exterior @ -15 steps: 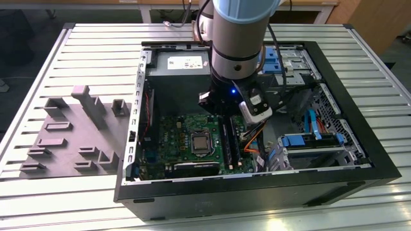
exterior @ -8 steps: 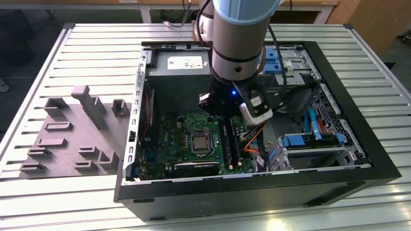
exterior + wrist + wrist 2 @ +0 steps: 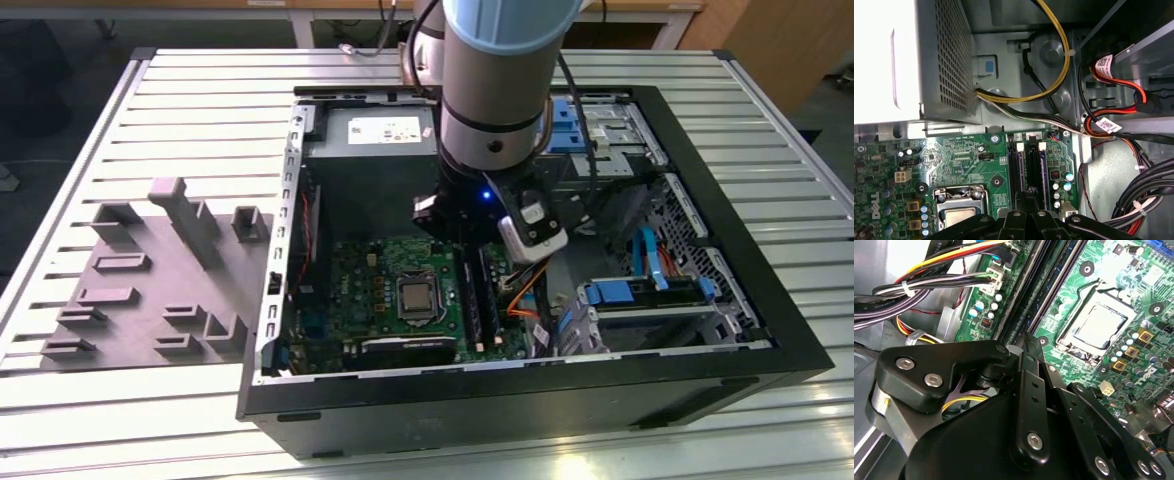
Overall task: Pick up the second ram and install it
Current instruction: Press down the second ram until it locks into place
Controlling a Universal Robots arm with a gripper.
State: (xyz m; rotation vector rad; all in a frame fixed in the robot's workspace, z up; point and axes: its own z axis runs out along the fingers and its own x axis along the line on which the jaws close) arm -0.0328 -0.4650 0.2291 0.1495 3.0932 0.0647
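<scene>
Under my gripper point(image 3: 1026, 347), black fingers closed narrow over the slim dark second ram point(image 3: 1044, 172) in its green-motherboard point(image 3: 961, 160) slot, I'd press squarely, evenly.

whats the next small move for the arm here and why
Probably a slow, straight press down. The gripper sits directly over the memory slots beside the processor, with a dark ram standing on edge in a slot below it; whether it is fully seated is not visible.

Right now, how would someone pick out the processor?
Inside the open black computer case, find the green motherboard. The processor sits near its middle, on the exterior view's left of the long memory slots: the only flat, square, silver plate, framed in metal.
</scene>
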